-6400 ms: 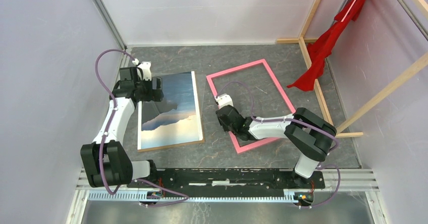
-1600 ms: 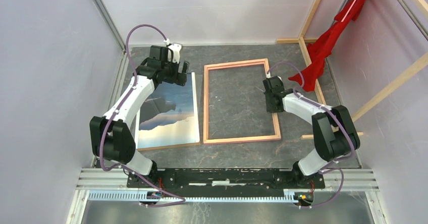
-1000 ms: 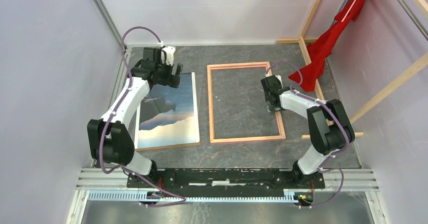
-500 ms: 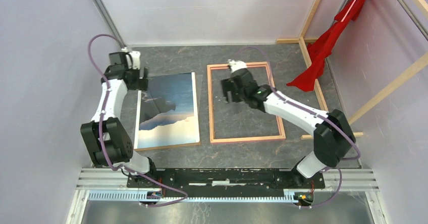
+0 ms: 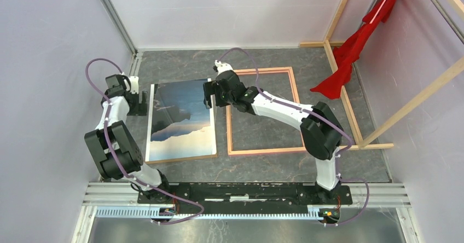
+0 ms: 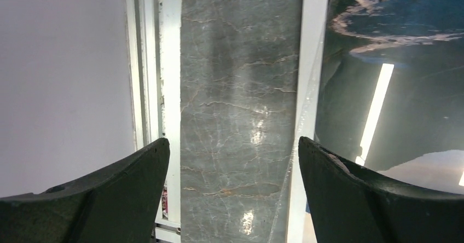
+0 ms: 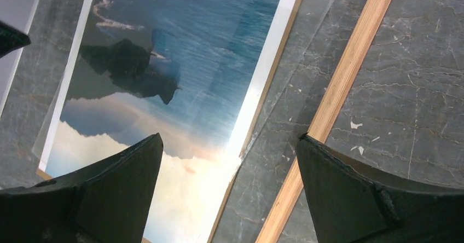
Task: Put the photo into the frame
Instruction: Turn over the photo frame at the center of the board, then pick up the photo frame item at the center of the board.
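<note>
Right hand (image 5: 212,100) covers part of photo's (image 5: 180,123) right edge.

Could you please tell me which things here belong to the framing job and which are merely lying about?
Job: photo, frame, left pincer, right pincer.
Lying about: red cloth, wooden beams.

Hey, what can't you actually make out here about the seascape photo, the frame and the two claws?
Large rectangular seascape photo: part of its right edge, top view, covered by the right claw.
Thin rectangular wooden frame: far left corner, top view, behind the right arm; its underside, every view, faces the grey table.
Left claw: whether it touches the table, wrist view, no depth cue.
</note>
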Tool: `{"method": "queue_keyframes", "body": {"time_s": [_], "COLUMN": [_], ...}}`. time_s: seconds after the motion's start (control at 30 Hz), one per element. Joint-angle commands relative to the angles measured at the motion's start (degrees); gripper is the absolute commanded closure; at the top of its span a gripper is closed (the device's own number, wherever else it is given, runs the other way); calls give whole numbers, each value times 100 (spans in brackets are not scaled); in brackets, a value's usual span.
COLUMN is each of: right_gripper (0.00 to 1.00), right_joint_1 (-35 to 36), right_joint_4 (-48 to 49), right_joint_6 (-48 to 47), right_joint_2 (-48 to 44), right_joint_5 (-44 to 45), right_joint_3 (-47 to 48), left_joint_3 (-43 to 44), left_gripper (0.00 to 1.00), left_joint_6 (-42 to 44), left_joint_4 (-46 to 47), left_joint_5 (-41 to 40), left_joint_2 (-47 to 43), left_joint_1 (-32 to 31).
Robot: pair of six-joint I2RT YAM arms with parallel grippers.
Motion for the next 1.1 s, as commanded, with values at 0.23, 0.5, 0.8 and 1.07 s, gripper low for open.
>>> {"method": "queue_keyframes", "body": {"time_s": [0.23, 0.5, 0.8, 1.07], "right_gripper": [2, 4, 7, 9], "right_joint_1": [-19, 21, 27, 24], "right_joint_4": [73, 90, -55, 429], "right_joint_6": [720, 1025, 1456, 1667], "right_joint_2": [1062, 1424, 1834, 1905], "right_joint_5": [-154, -174, 5, -398], "right_joint_3": [715, 693, 680, 652], "left_joint_3": [-491, -792, -931, -1054], "left_gripper": [4, 2, 5, 9], "left_joint_6": [323, 306, 246, 277], "left_joint_4": [858, 1199, 1252, 1253], "left_joint_5": [251, 255, 304, 380], "left_joint_2": [42, 192, 361, 444], "left_joint_1": [165, 161, 148, 69]}}
